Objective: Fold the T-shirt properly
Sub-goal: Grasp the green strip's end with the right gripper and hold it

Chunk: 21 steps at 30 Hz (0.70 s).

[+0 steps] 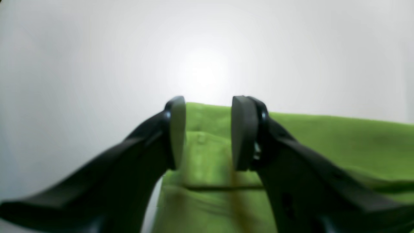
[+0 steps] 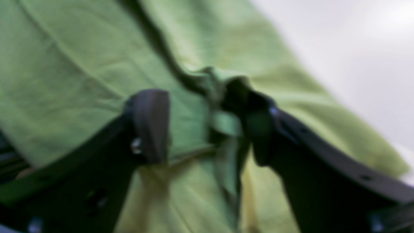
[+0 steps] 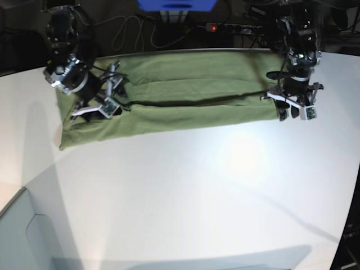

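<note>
**White worktop, dark room behind**

My worktop (image 3: 185,191) is plain white, with a bright glare patch (image 3: 244,154) near its middle. Behind it the room is dark: tangled cables (image 3: 132,31), a power strip (image 3: 233,27) showing a red light, and a blue box (image 3: 177,4).

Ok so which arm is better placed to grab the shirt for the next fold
Probably the right. The right gripper stands open with a raised fold of the T-shirt bunched between its jaws. The left gripper is open too, over the flat end of the shirt, with nothing between its jaws.
</note>
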Available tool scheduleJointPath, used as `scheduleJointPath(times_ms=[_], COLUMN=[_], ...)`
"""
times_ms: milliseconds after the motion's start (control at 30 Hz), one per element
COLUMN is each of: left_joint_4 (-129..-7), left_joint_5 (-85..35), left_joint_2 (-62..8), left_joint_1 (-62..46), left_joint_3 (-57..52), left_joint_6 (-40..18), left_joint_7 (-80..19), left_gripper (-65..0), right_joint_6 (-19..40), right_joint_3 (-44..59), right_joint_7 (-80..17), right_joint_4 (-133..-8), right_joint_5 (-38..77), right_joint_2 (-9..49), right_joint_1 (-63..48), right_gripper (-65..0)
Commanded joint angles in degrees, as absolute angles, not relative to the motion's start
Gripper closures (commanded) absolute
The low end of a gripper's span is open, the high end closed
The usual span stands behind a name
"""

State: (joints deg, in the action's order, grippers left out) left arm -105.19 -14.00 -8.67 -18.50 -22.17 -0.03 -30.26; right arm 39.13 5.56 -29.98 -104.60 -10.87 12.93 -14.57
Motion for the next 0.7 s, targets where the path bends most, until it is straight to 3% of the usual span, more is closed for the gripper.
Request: scheduleJointPath(times_ms=[0,100,267,667], left_joint_4=[-107.0,-107.6,-106.0,-101.9], left_joint_5=[-14.0,-14.2,-14.3,-18.8], left_joint_2=[-9.3,-9.2,-7.6,-5.7], left_joint_1=[-19.3,-20.7,-21.0,-21.3], left_joint_3=[-22.4,-23.8,-27.4,-27.2], left_joint_6=[0.3,0.2,0.0,0.0], left_joint_7=[-29.2,-29.1,-29.0,-29.1], left_gripper=[-23.0,-24.3,-31.6,-33.6], right_joint_6=[40.0,40.0,40.0,40.0], right_joint_3=[7.3,13.7,21.5,22.3], right_joint_7=[-28.8,-28.9,-29.0,-28.4], right_joint_4=[-107.0,-109.0,-107.4,-92.7], right_joint_5=[-10.0,-10.0,-10.2,-10.1], right_joint_2=[13.1,11.5,9.4,5.3], right_joint_1=[-14.3,-13.8,-11.9,-10.9], right_gripper=[-41.1,-40.7,-35.4,-10.8])
